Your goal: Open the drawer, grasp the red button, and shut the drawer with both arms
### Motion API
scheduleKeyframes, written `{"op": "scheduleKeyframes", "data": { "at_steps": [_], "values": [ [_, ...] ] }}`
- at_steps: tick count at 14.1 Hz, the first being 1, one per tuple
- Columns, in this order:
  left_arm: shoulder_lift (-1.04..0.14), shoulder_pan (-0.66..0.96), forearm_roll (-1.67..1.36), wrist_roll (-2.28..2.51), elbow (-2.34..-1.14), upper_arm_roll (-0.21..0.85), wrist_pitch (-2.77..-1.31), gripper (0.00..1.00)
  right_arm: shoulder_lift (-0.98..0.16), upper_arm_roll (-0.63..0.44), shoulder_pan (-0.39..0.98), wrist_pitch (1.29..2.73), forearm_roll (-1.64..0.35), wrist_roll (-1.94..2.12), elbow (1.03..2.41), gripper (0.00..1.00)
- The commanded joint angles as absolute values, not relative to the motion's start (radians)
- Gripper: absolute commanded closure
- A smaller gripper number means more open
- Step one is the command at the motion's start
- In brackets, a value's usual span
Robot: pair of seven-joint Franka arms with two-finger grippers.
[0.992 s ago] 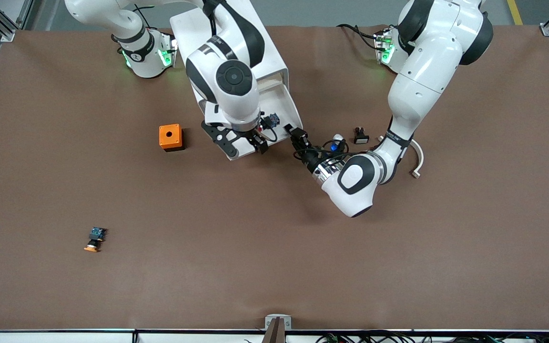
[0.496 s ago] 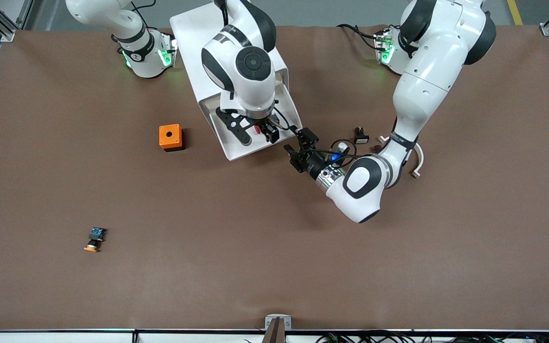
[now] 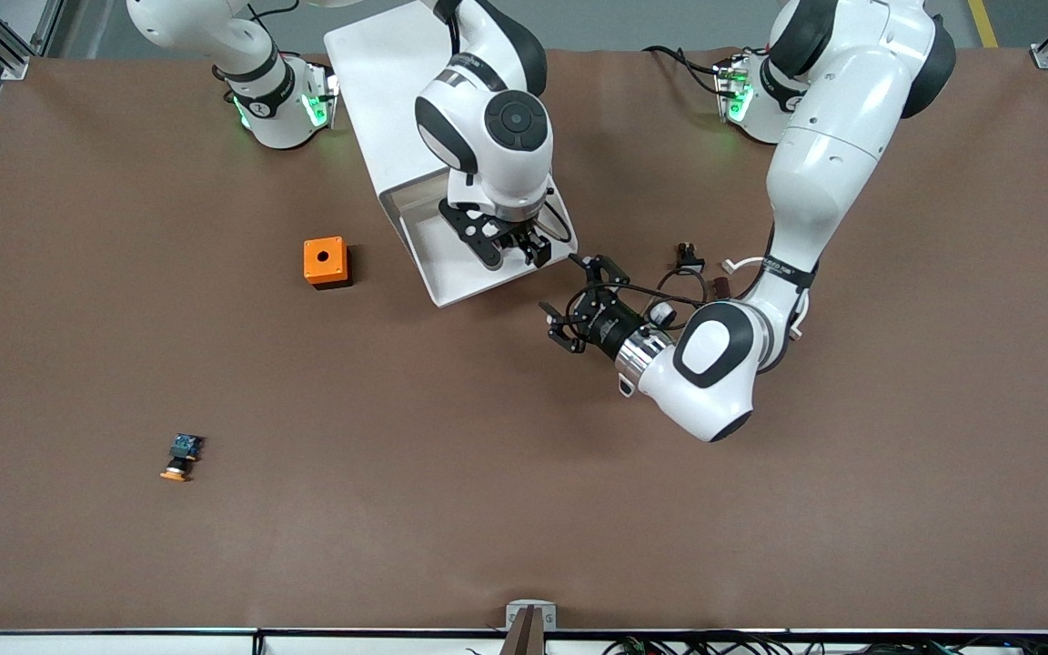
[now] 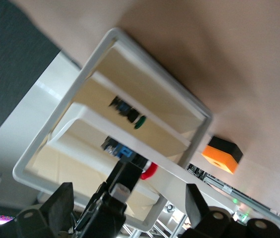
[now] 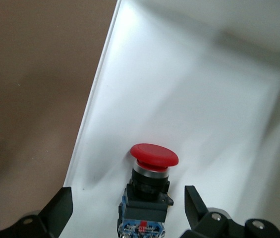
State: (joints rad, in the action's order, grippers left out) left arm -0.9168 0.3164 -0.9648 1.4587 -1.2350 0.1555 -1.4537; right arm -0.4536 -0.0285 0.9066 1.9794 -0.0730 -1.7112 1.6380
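The white cabinet (image 3: 387,82) has its drawer (image 3: 447,268) pulled out toward the front camera. The red-capped button (image 5: 149,191), with black body and blue rear end, lies on the drawer's white floor (image 5: 194,94). My right gripper (image 5: 127,215) is open and hangs over the button, one finger on each side, apart from it. In the front view the right gripper (image 3: 513,247) hides the button. My left gripper (image 3: 567,298) is open and empty, well above the table by the drawer's front corner. The left wrist view shows the button's red cap (image 4: 149,171) in the drawer.
An orange box with a hole (image 3: 325,261) stands beside the drawer toward the right arm's end. An orange-capped button (image 3: 180,457) lies much nearer the front camera. A small black part (image 3: 688,258) lies by the left forearm. A green-capped part (image 4: 131,115) sits in the cabinet's lower compartment.
My right gripper has moved across the open drawer and now straddles the button. My left gripper has drawn back from the drawer's front corner toward the front camera and turned.
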Motion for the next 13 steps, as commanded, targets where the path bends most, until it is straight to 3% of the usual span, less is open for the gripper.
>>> {"op": "scheduleKeyframes", "data": {
  "at_steps": [1, 8, 9, 11, 12, 13],
  "values": [
    [-0.867, 0.337, -0.887, 1.301, -1.232, 0.133, -1.511, 0.01, -0.456, -0.037, 0.919, 1.974, -0.087, -1.724, 1.637, 0.01],
    [-0.759, 0.371, -0.551, 1.039, -1.23, 0.147, -1.776, 0.01, -0.456, -0.038, 0.934, 1.939, -0.087, -1.724, 1.638, 0.11],
    [-0.756, 0.388, -0.493, 1.035, -1.23, 0.146, -1.816, 0.01, -0.462, -0.038, 0.936, 1.936, -0.087, -1.723, 1.638, 0.19],
    [-0.742, 0.416, -0.378, 1.023, -1.232, 0.147, -1.896, 0.01, -0.462, -0.037, 0.939, 1.936, -0.087, -1.723, 1.638, 0.64],
    [-0.741, 0.432, -0.318, 1.022, -1.233, 0.146, -1.922, 0.01, -0.462, -0.038, 0.937, 1.936, -0.087, -1.723, 1.638, 0.83],
    [-0.741, 0.448, -0.255, 1.022, -1.233, 0.146, -1.945, 0.01, -0.462, -0.037, 0.934, 1.936, -0.087, -1.723, 1.637, 0.96]
  ]
}}
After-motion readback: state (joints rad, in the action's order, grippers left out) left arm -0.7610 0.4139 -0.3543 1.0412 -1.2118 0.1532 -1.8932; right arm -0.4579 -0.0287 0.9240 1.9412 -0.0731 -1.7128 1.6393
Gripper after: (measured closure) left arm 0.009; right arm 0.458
